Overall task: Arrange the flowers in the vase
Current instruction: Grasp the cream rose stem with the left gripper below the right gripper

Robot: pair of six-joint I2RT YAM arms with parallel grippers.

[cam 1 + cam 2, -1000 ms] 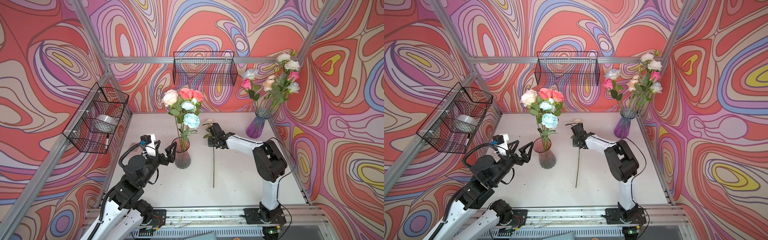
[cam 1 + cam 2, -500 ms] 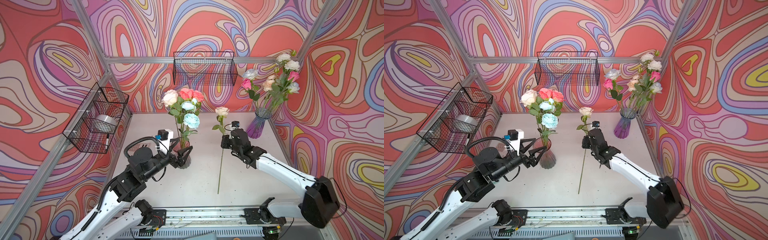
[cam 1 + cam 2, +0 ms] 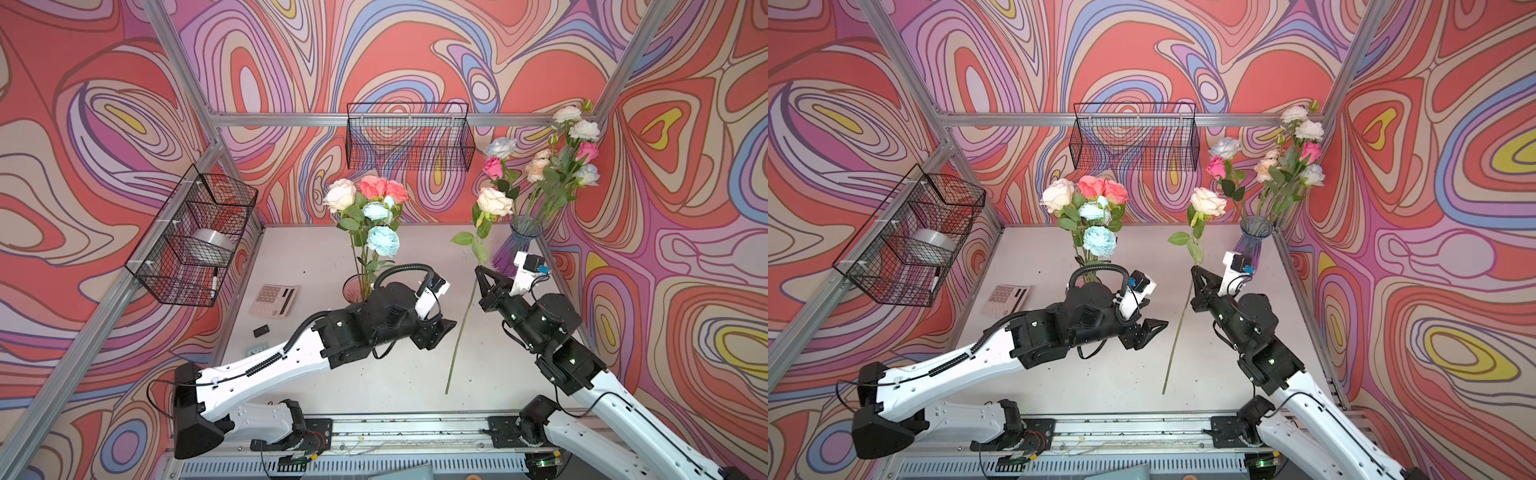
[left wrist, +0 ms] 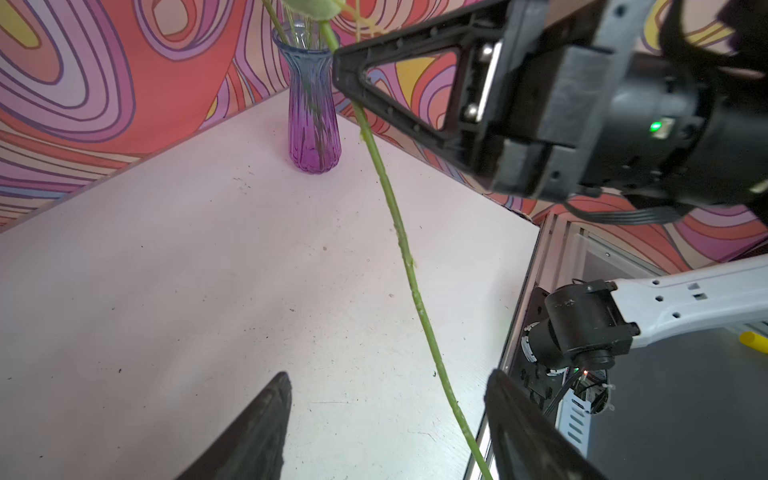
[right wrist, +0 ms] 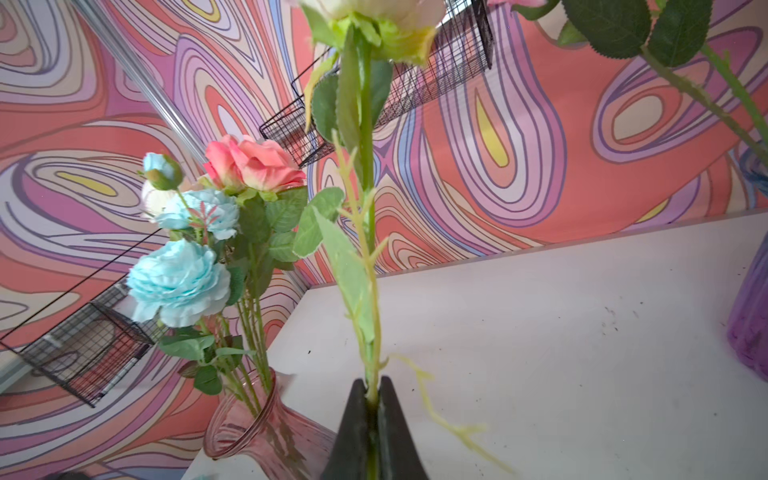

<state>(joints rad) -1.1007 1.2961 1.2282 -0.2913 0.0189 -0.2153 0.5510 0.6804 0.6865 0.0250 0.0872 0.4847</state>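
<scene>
The left gripper lay level, jaws apart, below the right gripper. That one pointed toward the back of the table, jaws seemingly closed.

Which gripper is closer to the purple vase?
Right. The right gripper, holding a flower, is beside the purple vase; the left gripper is farther, toward the front.

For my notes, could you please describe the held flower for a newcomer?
Between the pink vase and purple vase, over the white table, the right gripper pinches a long stem topped by a cream rose. Unlike the rest, it stands in no vase.
</scene>
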